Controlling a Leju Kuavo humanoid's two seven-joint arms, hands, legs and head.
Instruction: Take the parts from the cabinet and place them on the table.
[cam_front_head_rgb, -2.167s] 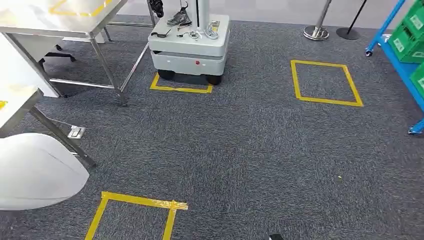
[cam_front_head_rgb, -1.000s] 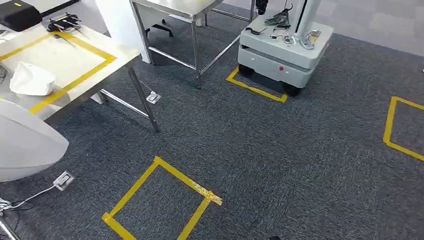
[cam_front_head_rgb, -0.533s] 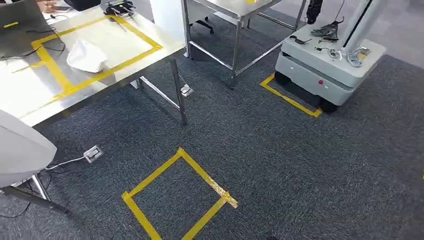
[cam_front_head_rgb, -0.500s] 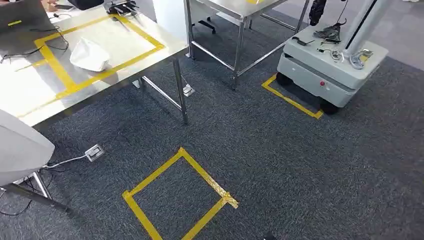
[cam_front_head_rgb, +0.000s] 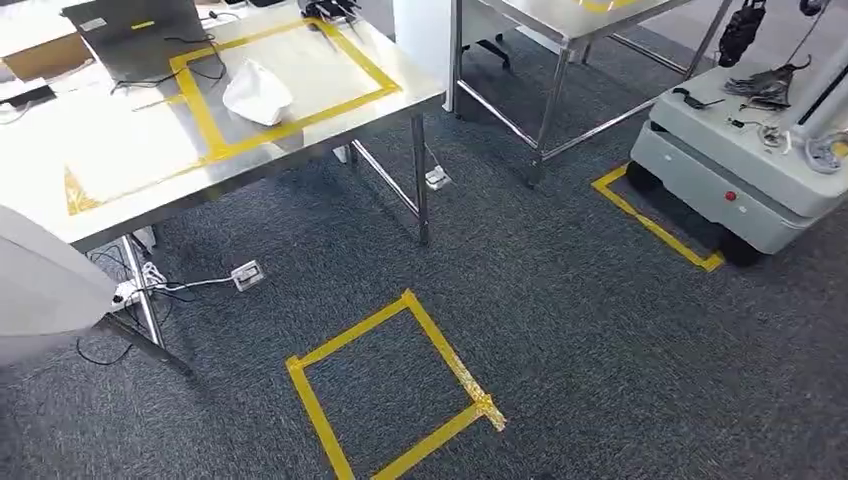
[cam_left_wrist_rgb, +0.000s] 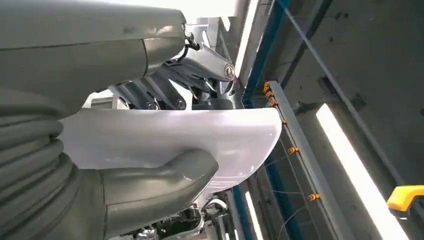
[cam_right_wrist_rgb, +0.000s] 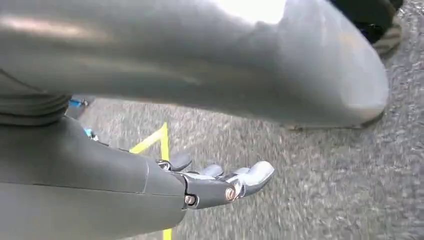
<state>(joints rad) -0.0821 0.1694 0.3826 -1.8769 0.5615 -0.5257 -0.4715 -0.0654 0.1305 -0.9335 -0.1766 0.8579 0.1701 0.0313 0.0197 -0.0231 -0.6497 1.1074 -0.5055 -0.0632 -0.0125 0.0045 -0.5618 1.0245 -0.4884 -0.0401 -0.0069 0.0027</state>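
From the head view we look down on dark grey carpet (cam_front_head_rgb: 560, 330) with a square of yellow tape (cam_front_head_rgb: 393, 390) marked out on it, and up to the left a steel table (cam_front_head_rgb: 130, 190) that carries its own yellow tape outline (cam_front_head_rgb: 290, 90). Inside that outline lies a white part (cam_front_head_rgb: 257, 92), with a dark laptop (cam_front_head_rgb: 135, 32) just beyond it (cables trail off its near edge). Under the table a power strip (cam_front_head_rgb: 246, 275) sits on the carpet with a cord running to it. At the right stands a grey wheeled base (cam_front_head_rgb: 740, 165) with small tools scattered on its top, parked against an angle of yellow tape, and a second steel table (cam_front_head_rgb: 560, 30) stands behind. At the left edge we catch a big white curved shape (cam_front_head_rgb: 45, 295), too close to name. Over to the left wrist view: our left hand (cam_left_wrist_rgb: 150, 145) is clamped on a white curved part (cam_left_wrist_rgb: 220, 135), thumb pressed across one face, dark fingers on the far side. On the right wrist view, our right hand (cam_right_wrist_rgb: 220, 185) hangs above the carpet, fingers stretched out and holding nothing.
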